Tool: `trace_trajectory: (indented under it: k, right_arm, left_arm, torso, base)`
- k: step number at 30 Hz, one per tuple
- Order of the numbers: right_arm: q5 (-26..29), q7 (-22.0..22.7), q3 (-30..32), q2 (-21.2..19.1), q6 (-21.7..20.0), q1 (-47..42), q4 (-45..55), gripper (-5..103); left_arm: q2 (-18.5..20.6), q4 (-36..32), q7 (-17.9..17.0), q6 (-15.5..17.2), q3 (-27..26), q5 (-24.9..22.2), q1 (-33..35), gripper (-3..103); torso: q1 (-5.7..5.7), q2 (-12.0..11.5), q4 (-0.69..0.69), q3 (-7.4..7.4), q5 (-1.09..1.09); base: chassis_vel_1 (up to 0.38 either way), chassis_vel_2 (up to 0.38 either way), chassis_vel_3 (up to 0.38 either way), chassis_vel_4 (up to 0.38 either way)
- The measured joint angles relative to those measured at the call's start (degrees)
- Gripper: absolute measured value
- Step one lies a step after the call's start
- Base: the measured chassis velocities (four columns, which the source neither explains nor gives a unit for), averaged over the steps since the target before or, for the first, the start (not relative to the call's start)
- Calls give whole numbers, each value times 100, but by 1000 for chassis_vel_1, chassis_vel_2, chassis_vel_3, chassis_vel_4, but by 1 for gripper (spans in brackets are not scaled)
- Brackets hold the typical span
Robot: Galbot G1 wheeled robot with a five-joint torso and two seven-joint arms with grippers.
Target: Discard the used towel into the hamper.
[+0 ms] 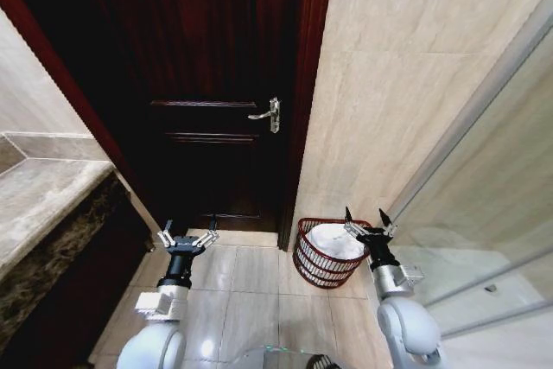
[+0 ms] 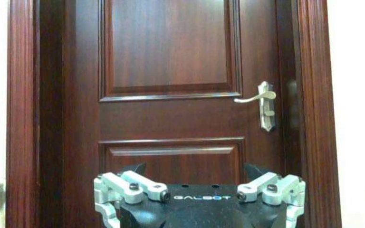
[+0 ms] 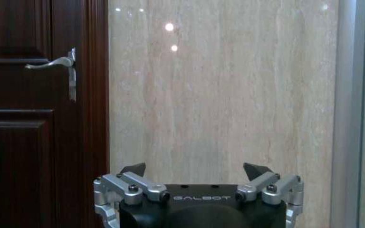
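We see the hamper (image 1: 327, 252) on the tiled floor (image 1: 251, 270) at about 4 o'clock in the head view, standing against the beige wall (image 1: 389, 84) just beside the door frame. A white towel (image 1: 335, 241) lies inside it, bunched up to the rim. Our right end effector (image 1: 369, 223) hangs at the hamper's 3 o'clock edge, over the rim, its fingers spread wide and holding nothing; the towel sits just beside and below the fingertips, apart from them. The right arm reaches forward and up from 5 o'clock, wrist straight, and its wrist view faces the wall. Our left end effector (image 1: 187, 238) is held at about 7 o'clock, well apart from the hamper, fingers likewise wide open and empty, pointing at the dark wooden door (image 1: 216, 84) with its silver handle (image 1: 267, 115).
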Motion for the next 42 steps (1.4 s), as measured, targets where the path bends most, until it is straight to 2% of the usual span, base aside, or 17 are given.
trace_trajectory:
  k: [40,42]
  right_arm:
    - [-260,-12,-103,155,-110,42,117,100]
    - [-263,-13,-103,139,-128,31,150,100]
  left_arm:
    - [89,-7,20,19,-190,-197,-10,100]
    - [83,-17,32,12,-195,-204,-4,100]
  torso:
    - [311,702,0,390,0]
    - [355,805,0,449,0]
  base:
    - [0,0,0,0]
    - [0,0,0,0]
